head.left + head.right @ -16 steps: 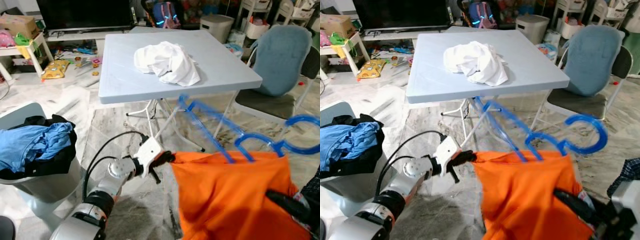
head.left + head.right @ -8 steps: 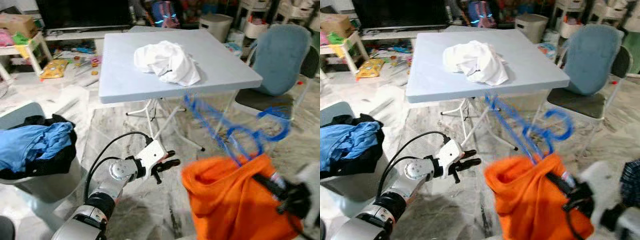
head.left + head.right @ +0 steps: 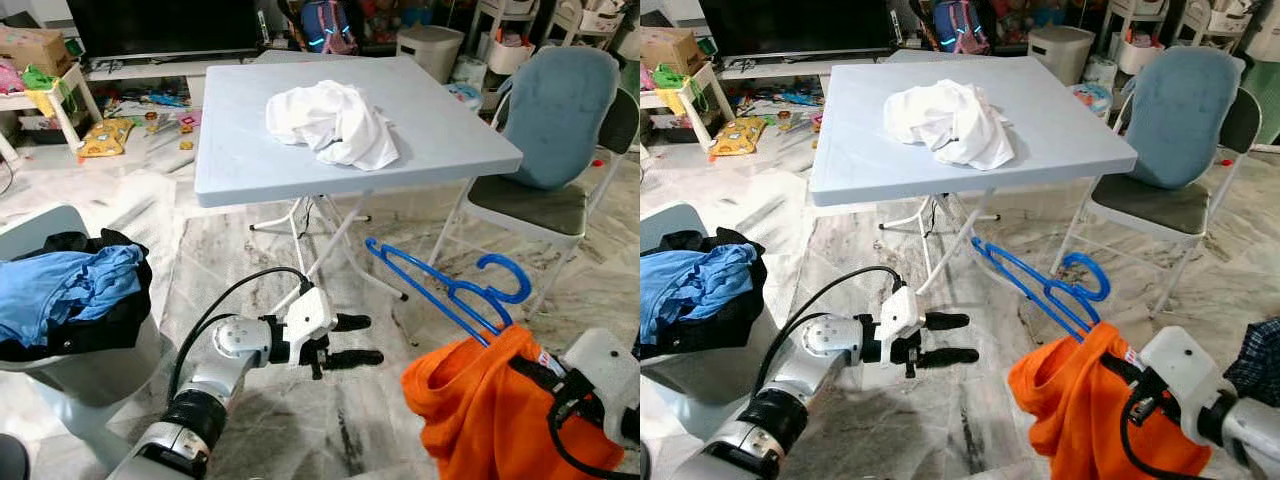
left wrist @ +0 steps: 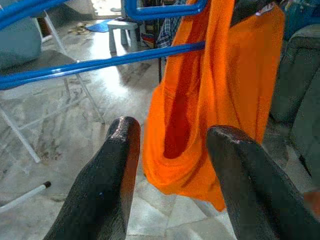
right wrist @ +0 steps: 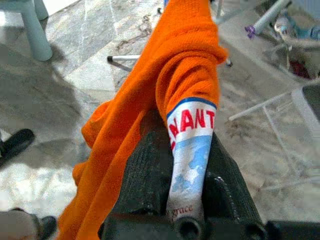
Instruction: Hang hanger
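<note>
Closest to the robot, low on its right side, the right gripper [image 5: 177, 165] pinches the bright orange cloth garment [image 3: 500, 415]. Its 2 black fingers [image 5: 145, 175] are squeezed tight on the garment's white and blue label [image 5: 192, 150]. The orange garment hangs down in a bunch above the marble floor [image 3: 300, 440].

The blue plastic hanger [image 3: 445, 290] pokes up out of the top of the orange garment. Its curved hook [image 3: 505, 275] points up and its long thin arm slants toward the table legs. The hanger is in the air, low down, between the garment and the folding table.

On the robot's left side, the left gripper [image 3: 365, 340] is held out over the floor. Its 2 long black fingers [image 4: 112, 180] are spread wide apart and hold nothing. It is near the orange garment but not touching it.

Farther left sits a grey laundry basket [image 3: 60, 375] full of blue and black clothes [image 3: 70, 290].

Behind all this stands the pale blue square tabletop [image 3: 350, 125] on thin white legs. A crumpled white shirt [image 3: 335, 120] lies on it. To the right of the table is a blue padded chair [image 3: 560, 125].

At the far back there are toys on the floor, a black TV screen [image 3: 165, 25] and a grey bin [image 3: 430, 50].
</note>
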